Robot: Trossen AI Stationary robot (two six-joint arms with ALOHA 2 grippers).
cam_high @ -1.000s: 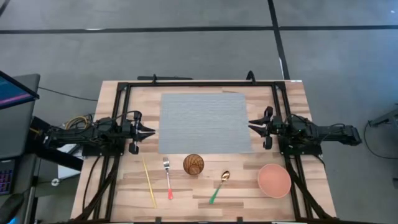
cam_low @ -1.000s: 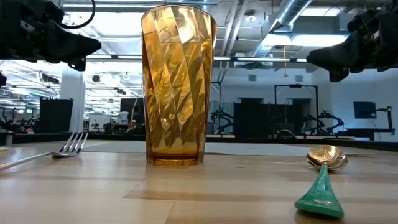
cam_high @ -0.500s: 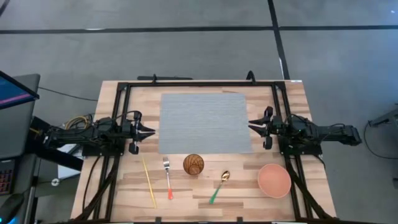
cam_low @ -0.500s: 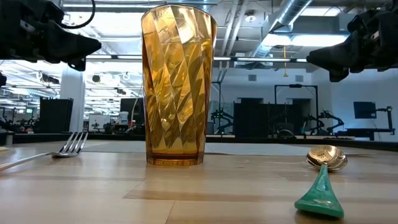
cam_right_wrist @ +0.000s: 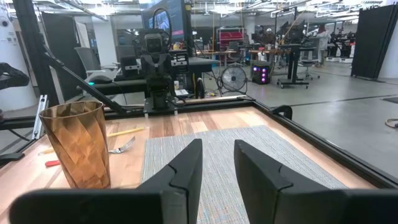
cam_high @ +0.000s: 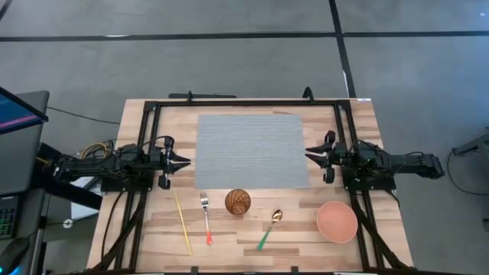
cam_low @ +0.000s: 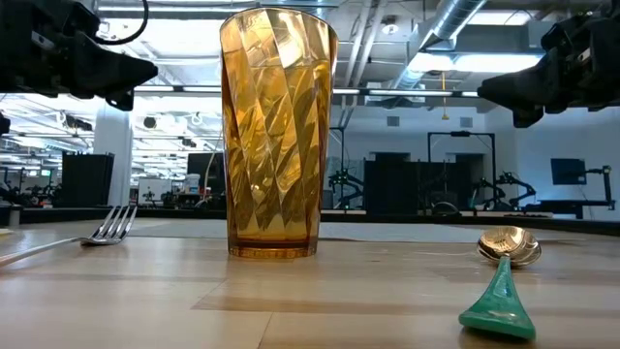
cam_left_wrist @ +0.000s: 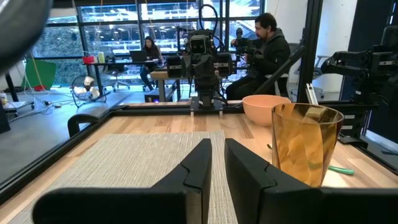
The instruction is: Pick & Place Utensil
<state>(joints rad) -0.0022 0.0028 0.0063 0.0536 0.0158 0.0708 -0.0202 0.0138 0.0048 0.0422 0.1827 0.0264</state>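
No readable text, label, brand, number or sign shows in any view.

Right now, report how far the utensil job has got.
Nothing looks done or in hand. The fork, spoon and yellow stick lie untouched by the cup. Both pincers, left and right, wait empty beside the mat. All picking and placing remains.

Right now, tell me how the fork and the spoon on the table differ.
The fork has a red handle tip; the spoon has a green handle. The fork lies left of the amber cup, the spoon to its right. The fork lies nearly straight up the table; the spoon lies slanted. Both rest flat on the wood, heads toward the grey mat, untouched by either pincer.
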